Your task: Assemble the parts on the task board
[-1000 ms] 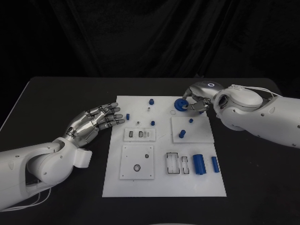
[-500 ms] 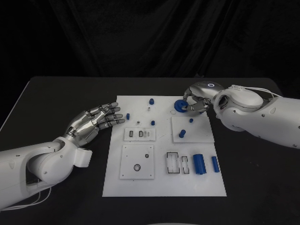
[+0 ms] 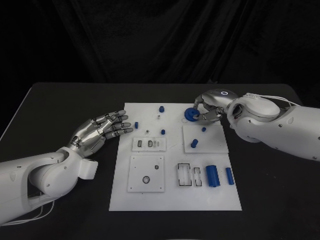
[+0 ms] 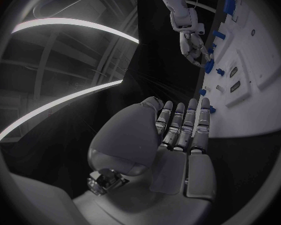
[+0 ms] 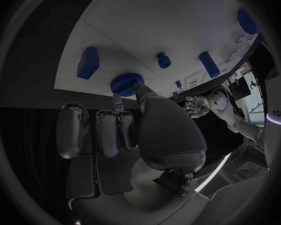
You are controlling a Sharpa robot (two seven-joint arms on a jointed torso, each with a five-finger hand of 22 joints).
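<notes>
The white task board [image 3: 174, 197] lies in the middle of the black table. Over its far right corner my right hand [image 3: 209, 107] pinches a blue round part [image 3: 191, 114] between thumb and fingers; the right wrist view shows that round part [image 5: 127, 82] just at the board's surface [image 5: 147, 25]. My left hand [image 3: 99, 131] hovers beside the board's left edge with its fingers spread and nothing in it. In the left wrist view the left hand [image 4: 181, 130] lies flat, with the right hand [image 4: 193, 47] farther along the board.
Two blue cylinders [image 3: 212, 175] [image 3: 230, 175] lie at the board's near right. A raised square plate [image 3: 216, 142] carries two small blue pegs [image 3: 194, 143]. More pegs stand at the far left [image 3: 161, 108] [image 3: 136, 124]. Slotted plates [image 3: 149, 144] [image 3: 146, 172] sit left of centre.
My right hand has barely moved with the blue round part. The left hand has stayed put.
</notes>
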